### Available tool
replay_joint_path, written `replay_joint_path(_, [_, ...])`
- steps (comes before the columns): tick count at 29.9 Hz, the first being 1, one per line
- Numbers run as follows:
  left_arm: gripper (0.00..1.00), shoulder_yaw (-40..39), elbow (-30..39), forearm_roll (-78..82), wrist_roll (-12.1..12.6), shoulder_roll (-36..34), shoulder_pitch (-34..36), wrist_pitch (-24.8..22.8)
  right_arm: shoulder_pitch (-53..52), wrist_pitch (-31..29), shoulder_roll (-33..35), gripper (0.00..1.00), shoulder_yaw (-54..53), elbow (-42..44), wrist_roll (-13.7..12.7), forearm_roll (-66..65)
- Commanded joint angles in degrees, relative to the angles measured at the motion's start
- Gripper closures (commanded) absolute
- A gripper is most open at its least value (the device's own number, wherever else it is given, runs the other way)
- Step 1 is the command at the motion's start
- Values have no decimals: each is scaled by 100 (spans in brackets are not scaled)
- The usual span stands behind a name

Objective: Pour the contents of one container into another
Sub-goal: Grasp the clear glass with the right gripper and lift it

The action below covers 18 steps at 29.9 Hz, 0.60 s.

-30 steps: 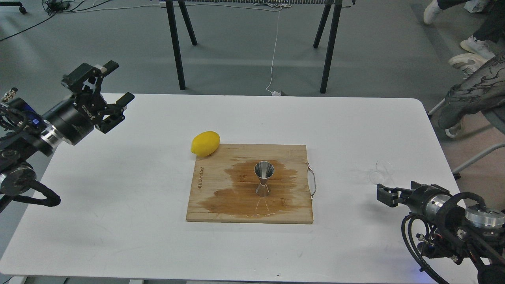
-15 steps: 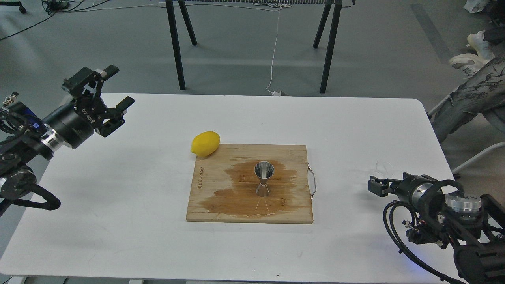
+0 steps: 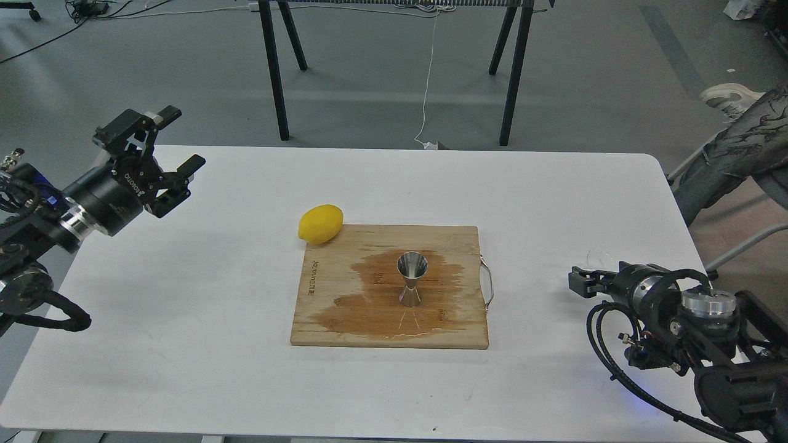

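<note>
The steel hourglass jigger (image 3: 412, 278) stands upright in the middle of a wooden cutting board (image 3: 455, 329), on a wet dark stain. Only the faint rim of the small clear cup (image 3: 596, 256) shows on the table at the right, just behind and above my right gripper (image 3: 580, 280). That gripper is low, dark and seen nearly end-on, so its fingers cannot be told apart, nor whether they hold the cup. Far from both containers, my left gripper (image 3: 179, 139) hovers open and empty over the table's back left corner.
A yellow lemon (image 3: 320, 223) lies against the board's back left corner. A metal handle (image 3: 489, 285) sticks out from the board's right edge. Black stand legs (image 3: 274, 74) rise beyond the white table (image 3: 184, 344). A person's legs (image 3: 739, 154) are at the far right.
My right gripper has slid left and slightly up, now covering most of the clear cup. The left gripper has drifted a little left. The person's feet at the right have shifted.
</note>
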<state>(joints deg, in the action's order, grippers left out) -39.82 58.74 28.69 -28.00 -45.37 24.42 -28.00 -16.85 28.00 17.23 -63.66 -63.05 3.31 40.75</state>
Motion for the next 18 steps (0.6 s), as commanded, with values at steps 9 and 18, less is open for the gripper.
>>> replay_joint_path(9, [5,0,-55,-13,0,2,-69,0,-3,0,-18,26,2,12,29,-14])
replay_joint_path(18, [5,0,-126,-13,0,10,-77,0,-3,0,-18,39,2,4,47,-93])
